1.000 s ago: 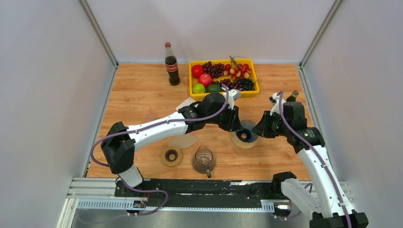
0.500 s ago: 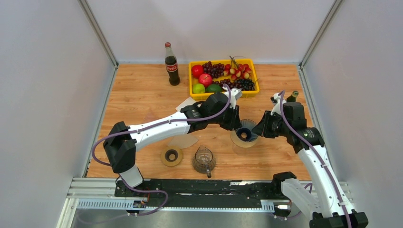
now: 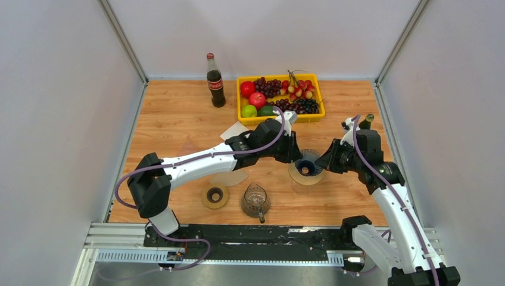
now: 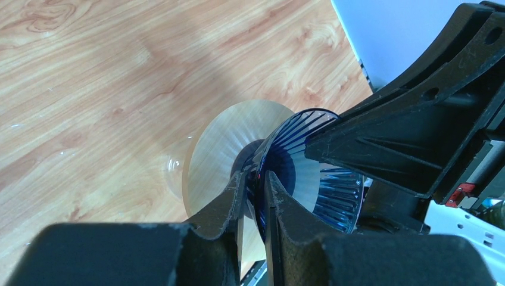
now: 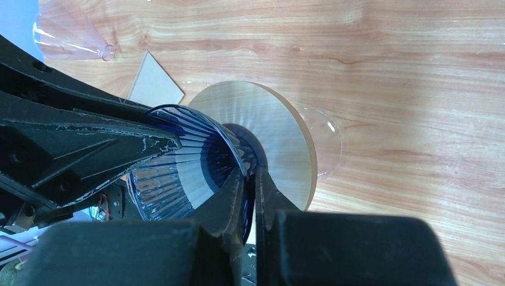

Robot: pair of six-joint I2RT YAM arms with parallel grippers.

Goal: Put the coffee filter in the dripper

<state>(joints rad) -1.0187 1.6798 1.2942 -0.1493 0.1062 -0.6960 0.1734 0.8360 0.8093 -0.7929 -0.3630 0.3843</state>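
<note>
Coffee filter [image 5: 156,85], taken here to be the flat tan paper sheet, lies on the wooden bench [image 3: 178,119]. It is to the left of the dripper [image 3: 308,167] and apart from it, half hidden by the left arm [image 3: 202,159], and neither hand has it. Nearest the arm bases stands an empty glass carafe [image 3: 255,201]. A wooden ring [image 3: 215,196] lies just to its left, and behind that a pale fan-shaped piece [image 3: 229,177], too faint to name. At mid-bench the dripper, a ribbed blue cone seated in a round wooden collar, sits mouth up with nothing inside. Both hands grip it from opposite sides. The left hand [image 4: 255,182] has its jaws drawn nearly together on the cone's wall, one finger inside and one outside. The right hand [image 5: 250,176] pinches the wall opposite in the same way, jaws almost closed. This two-sided hold looks meant to steady or square up the dripper before the paper goes in, and one hand would have to let go to fetch the filter. A small dark bottle [image 3: 367,120] stands beside the right arm [image 3: 387,179]. Farthest back, a cola bottle [image 3: 215,80] stands upright next to a yellow tray [image 3: 312,118] holding red apples, a lime, dark grapes and small red fruit.
</note>
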